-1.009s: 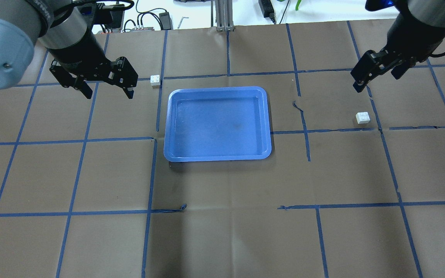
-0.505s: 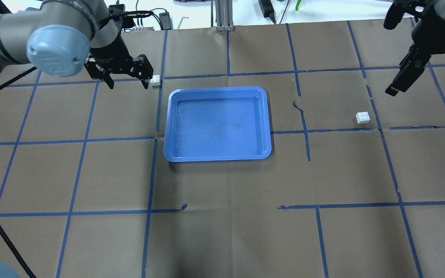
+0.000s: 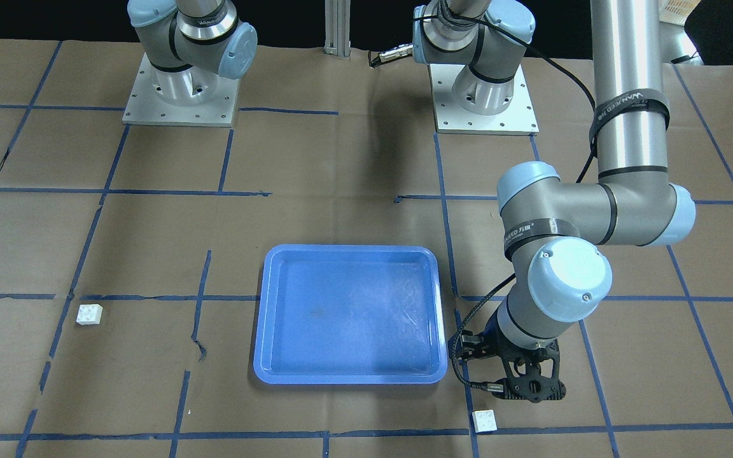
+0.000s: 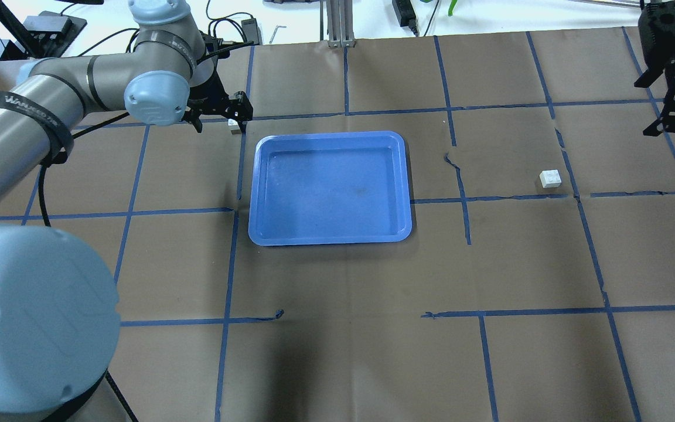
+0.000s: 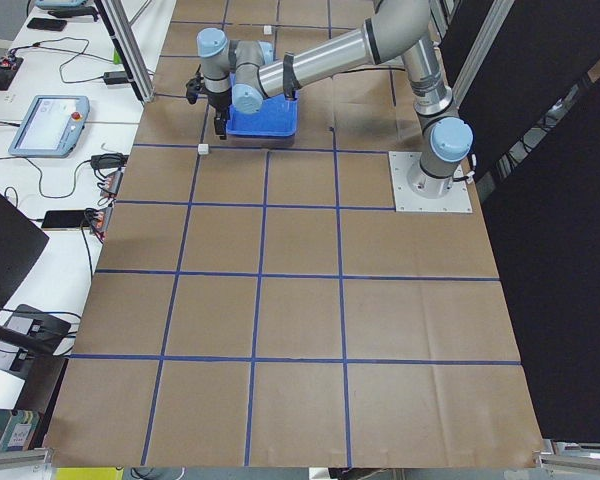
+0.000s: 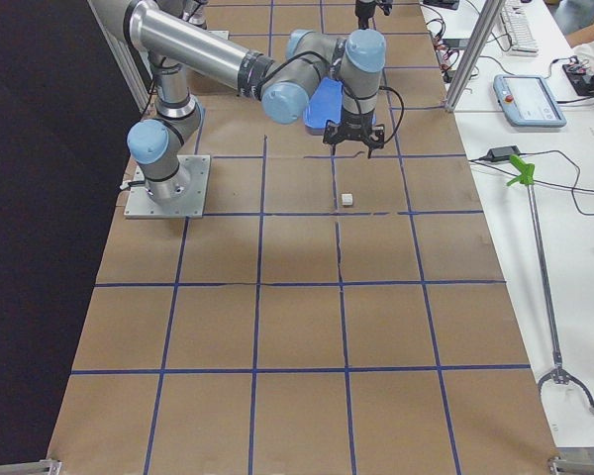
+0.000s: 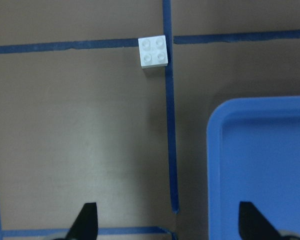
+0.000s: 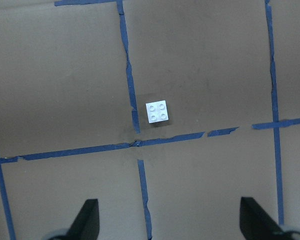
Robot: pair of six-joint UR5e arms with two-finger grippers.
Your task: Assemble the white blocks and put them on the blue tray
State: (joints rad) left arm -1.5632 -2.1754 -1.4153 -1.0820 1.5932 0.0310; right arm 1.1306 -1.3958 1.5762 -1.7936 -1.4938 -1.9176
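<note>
The blue tray [image 4: 330, 187] lies empty mid-table, and shows in the front view [image 3: 350, 315]. One white block [image 4: 233, 124] sits off its far left corner. My left gripper [image 4: 220, 119] hovers low beside that block and partly covers it. In the left wrist view the block [image 7: 153, 51] lies ahead of the open, empty fingers [image 7: 87, 222], not between them. The other white block [image 4: 550, 179] sits right of the tray. My right gripper [image 4: 672, 105] is open and empty, high above the table. The right wrist view shows that block [image 8: 157, 112] far below.
Cables and power bricks [image 4: 249, 26] and an aluminium post [image 4: 337, 23] stand past the table's far edge. Both arm bases [image 3: 179, 95] sit on the robot's side. Brown paper with blue tape lines [image 4: 232, 264] covers the table. The tray's corner [image 7: 225, 115] lies close to the left gripper.
My left gripper has moved right and down to the left white block. My right gripper has swung away to the right and turned. Blocks and tray have not moved.
</note>
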